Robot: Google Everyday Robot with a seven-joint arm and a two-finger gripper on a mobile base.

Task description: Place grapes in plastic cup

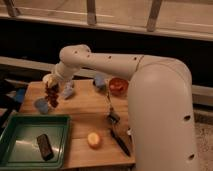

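My gripper is at the left of the wooden table, shut on the grapes. The grapes are a dark reddish-brown cluster that hangs down from the gripper, well above the tabletop. The plastic cup, a small pale-blue tumbler, stands upright just left of and below the grapes, close to them. The grapes are beside the cup's rim, not inside it.
A white cream-topped cup stands behind the gripper. A bluish object is right of it, with a periwinkle-blue cup and a red bowl farther right. A yellow-orange fruit and a black utensil lie in front. A green tray holds a dark object.
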